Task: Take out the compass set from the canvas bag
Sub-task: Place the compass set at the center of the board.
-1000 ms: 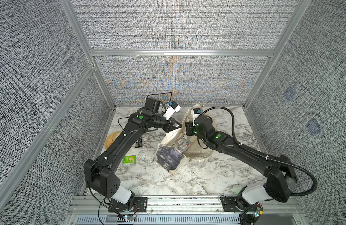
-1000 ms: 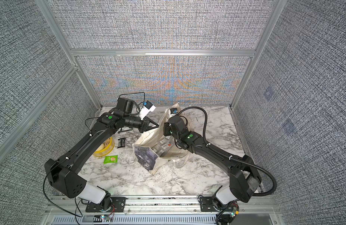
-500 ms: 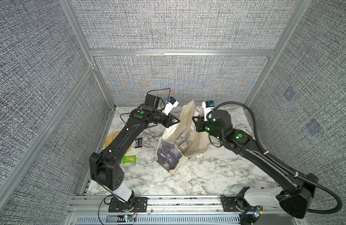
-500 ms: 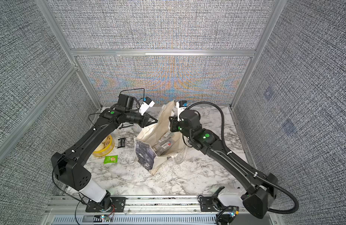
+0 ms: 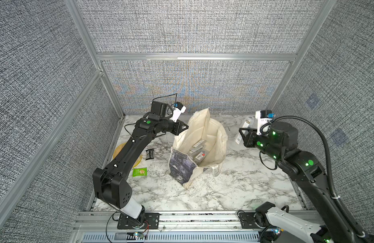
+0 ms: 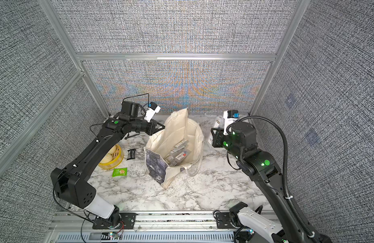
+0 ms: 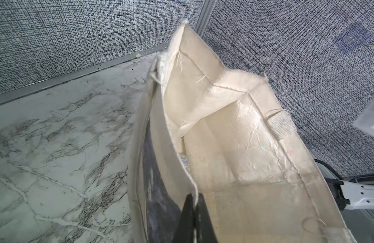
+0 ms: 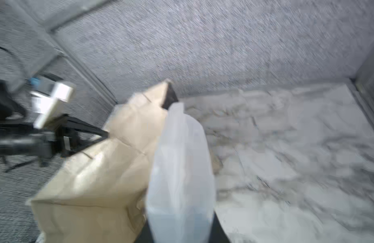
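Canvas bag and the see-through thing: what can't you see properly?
- Clear case in the right end effector: right wrist view blurred, contents unreadable.
- Boxes in the canvas bag: labels too small in both top views; bag wall hides most in the left wrist view.

1. Grey woven cloth walls [image 5: 192, 27] stand on three sides, like a box.
2. Shiny silver metal bars [image 5: 194, 56] hold the walls at the edges and corners.
3. The white marble tabletop with grey lines [image 5: 245, 189] lies at the bottom.
4. A silver metal rail [image 5: 203, 218] runs along its near edge.
5. Two faint blue squares [image 5: 312, 101] show on the right wall.
6. The light is bright and even.
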Robot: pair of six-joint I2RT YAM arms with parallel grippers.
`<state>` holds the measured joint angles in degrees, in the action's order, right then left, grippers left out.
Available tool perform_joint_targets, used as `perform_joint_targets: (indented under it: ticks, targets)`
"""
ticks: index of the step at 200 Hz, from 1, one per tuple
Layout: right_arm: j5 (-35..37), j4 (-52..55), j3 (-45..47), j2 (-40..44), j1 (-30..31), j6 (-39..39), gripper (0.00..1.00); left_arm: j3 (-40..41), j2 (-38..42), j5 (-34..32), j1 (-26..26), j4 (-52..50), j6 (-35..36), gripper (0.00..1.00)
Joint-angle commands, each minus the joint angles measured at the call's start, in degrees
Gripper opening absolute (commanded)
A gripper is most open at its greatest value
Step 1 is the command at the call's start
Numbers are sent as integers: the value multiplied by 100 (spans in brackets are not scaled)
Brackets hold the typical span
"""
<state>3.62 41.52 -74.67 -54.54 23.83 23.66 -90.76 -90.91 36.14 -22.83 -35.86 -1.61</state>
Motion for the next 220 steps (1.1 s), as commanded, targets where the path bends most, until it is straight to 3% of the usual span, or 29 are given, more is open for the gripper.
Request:
perform_joint_targets:
  ticks: [1,28,58,82,120,220]
  targets:
    - [-930,902,664,159,-663,221,11,-81,86,-119,58,2,143,0]
    - [-2133,513,1711,33,-1551,247,10,-65,186,-354,150,34,122,0]
    - [-2762,-201,2441,-539,-2002,29,9,46,316,-791,235,188,-39,0]
    - [-2916,-794,2402,-1372,-2014,-243,9,233,476,-912,285,437,-103,0]
    - [-3315,-2248,2402,-2825,-1980,28,6,287,547,-1107,380,498,-165,0]
    - [-3145,-2130,1378,-4653,-1787,-647,10,375,719,-964,507,519,-155,0]
